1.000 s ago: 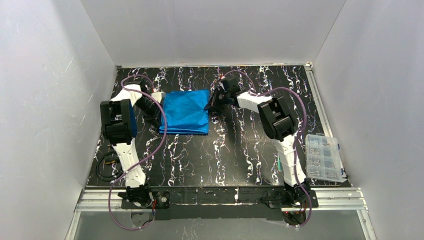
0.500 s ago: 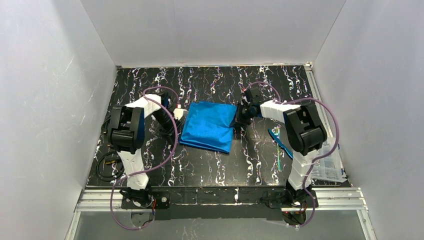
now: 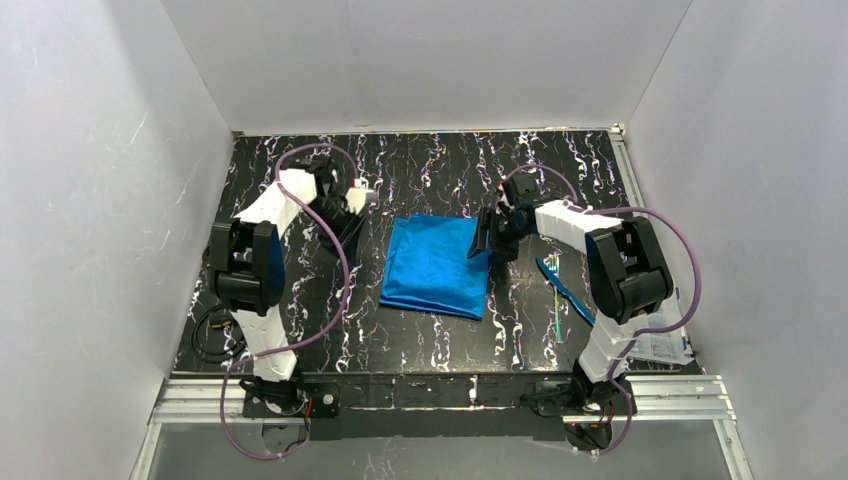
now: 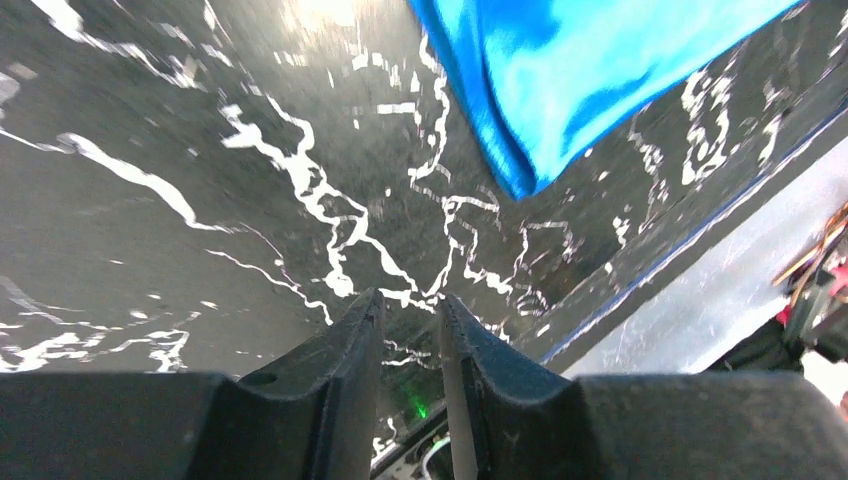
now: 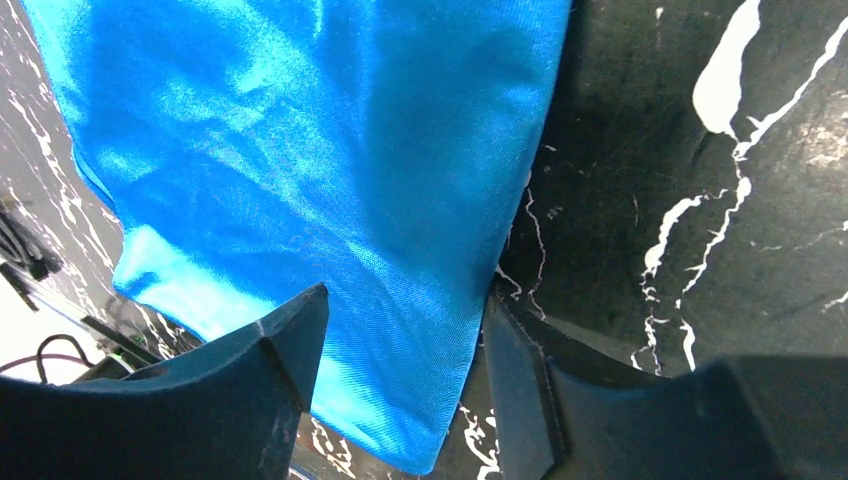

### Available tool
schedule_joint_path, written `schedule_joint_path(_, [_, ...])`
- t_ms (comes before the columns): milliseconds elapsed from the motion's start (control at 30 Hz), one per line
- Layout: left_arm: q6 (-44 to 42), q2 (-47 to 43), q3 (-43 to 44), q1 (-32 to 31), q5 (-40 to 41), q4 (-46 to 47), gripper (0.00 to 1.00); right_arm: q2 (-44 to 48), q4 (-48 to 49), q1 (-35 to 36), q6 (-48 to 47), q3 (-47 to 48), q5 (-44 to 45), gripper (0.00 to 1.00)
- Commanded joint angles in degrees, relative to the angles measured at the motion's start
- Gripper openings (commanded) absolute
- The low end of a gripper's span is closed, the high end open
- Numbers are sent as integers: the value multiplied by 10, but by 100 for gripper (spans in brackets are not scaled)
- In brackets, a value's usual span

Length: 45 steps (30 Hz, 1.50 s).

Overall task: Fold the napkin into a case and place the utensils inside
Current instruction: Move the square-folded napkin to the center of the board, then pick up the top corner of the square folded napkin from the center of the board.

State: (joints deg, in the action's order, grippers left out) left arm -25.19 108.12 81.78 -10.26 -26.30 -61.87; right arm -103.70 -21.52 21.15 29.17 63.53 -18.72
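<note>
A robotics lab cell: plain white enclosure walls (image 3: 90, 200) surround a black marbled worktop (image 3: 420, 330), with an aluminium rail (image 3: 440, 398) along the frame's bottom.

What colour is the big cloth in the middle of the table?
The square cloth napkin is bright, shiny blue, plain with no pattern. The right wrist view shows it best.

The right arm is covering most of the plastic box (image 3: 665, 345) beside the utensils (image 3: 562, 290), which are showing too small to count. Picture edges are cropping the napkin (image 4: 570, 70) in both wrist views.
</note>
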Motion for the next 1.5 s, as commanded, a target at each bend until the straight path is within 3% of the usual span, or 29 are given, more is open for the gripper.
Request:
schedule_joint_path(0, [41, -2, 83, -5, -44, -33, 27, 31, -82, 4, -25, 73, 41, 68])
schedule_joint_path(200, [104, 65, 163, -39, -61, -21, 29, 61, -139, 19, -24, 137, 142, 61])
schedule_joint_path(367, [152, 112, 179, -67, -71, 16, 29, 9, -34, 55, 33, 133, 49, 54])
schedule_joint_path(600, [201, 138, 157, -87, -77, 66, 29, -78, 2, 90, 54, 181, 38, 52])
schedule_joint_path(1200, [262, 190, 171, -98, -35, 133, 30, -96, 92, 90, 71, 70, 27, 45])
schedule_joint_path(1467, [254, 175, 180, -98, 27, 155, 31, -95, 84, 89, 65, 57, 30, 41])
